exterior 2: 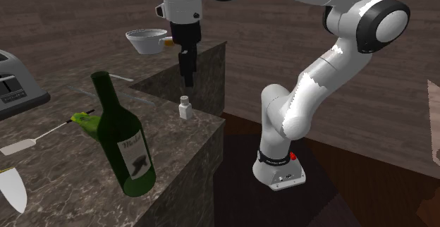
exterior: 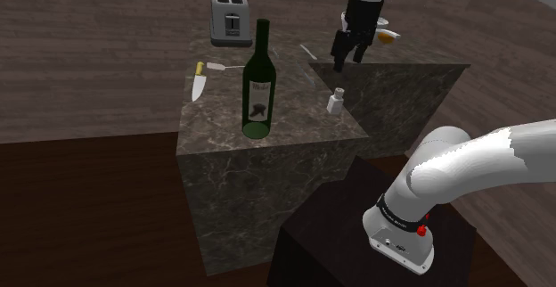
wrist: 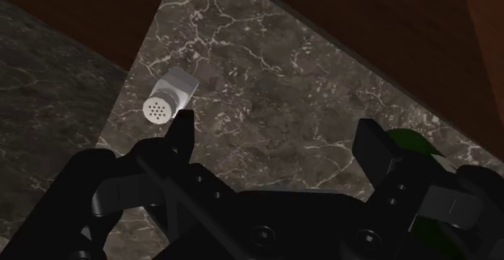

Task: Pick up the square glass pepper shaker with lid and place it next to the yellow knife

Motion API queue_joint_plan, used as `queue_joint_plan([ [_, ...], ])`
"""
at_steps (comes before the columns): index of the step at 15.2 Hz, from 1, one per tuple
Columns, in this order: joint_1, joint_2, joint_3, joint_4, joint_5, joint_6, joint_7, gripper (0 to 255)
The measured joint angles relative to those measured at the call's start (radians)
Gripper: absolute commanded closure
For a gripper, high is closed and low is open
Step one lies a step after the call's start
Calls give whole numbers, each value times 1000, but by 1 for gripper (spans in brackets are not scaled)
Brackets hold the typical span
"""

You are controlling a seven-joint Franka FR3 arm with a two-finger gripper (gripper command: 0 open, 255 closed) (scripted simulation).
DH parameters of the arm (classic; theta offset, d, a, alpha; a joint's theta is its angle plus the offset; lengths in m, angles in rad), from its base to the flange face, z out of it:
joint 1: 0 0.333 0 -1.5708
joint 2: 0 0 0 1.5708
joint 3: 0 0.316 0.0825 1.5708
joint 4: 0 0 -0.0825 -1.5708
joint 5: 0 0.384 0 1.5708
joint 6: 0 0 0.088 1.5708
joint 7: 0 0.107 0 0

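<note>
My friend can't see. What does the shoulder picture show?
The open black gripper hangs above a small white pepper shaker on a dark marble counter. A green wine bottle stands mid-counter; a yellow-handled knife and a toaster sit toward the picture's left.

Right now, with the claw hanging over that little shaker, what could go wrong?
1. In the wrist view the shaker sits beside one finger of the open gripper, not between the two. Coming straight down could knock it over.
2. The tall green bottle stands between the shaker and the yellow-handled knife. A low carry across the counter might hit the bottle and tip it.
</note>
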Motion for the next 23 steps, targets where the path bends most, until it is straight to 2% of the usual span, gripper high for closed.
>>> queue_joint_plan([
  [4,-13,1,-34,-48,-21,61,-28,0],
  [9,-48,12,-118,-163,-71,218,-94,0],
  [15,-83,73,-207,-245,-116,398,-158,0],
  [23,-92,89,-228,-329,-131,503,-163,0],
])
